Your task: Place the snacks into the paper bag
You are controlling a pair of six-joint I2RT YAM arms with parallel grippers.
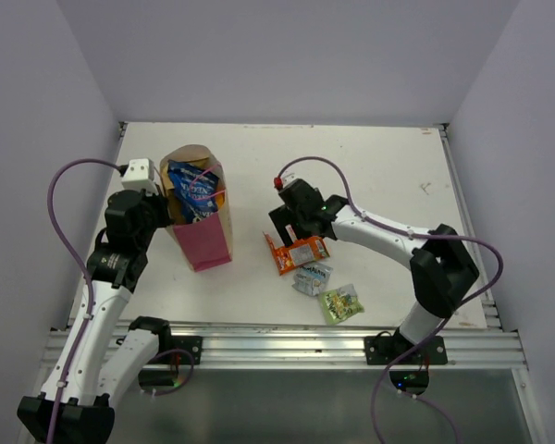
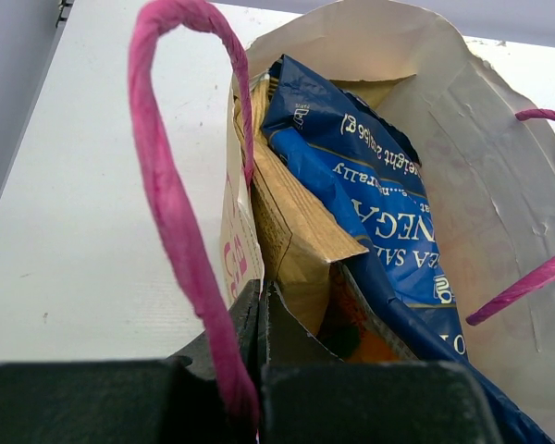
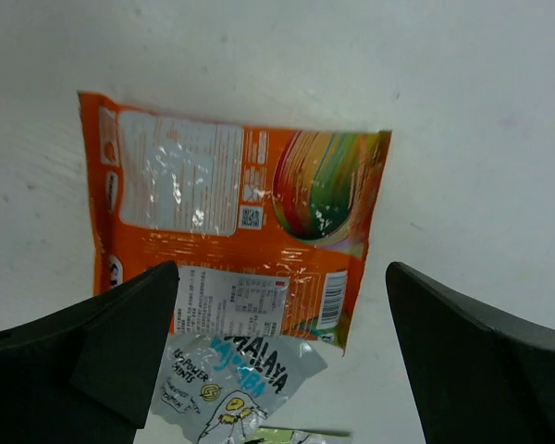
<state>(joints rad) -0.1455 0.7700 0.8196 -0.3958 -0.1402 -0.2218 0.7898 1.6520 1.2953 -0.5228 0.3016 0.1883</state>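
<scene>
Orange-red flat foil pack (image 3: 231, 231) seen beneath wide-spread right gripper (image 3: 282, 287), long axis finger to finger; pink paper bag (image 1: 203, 245) pinched by left gripper (image 2: 257, 314).

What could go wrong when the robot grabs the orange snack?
The orange pack lies flat, so the open right gripper might slip off it. The silver-blue packet touches its edge and could get dragged along. The paper bag, pinched at its rim by the left gripper, already has a blue chip bag poking up, so the pack might catch.
</scene>
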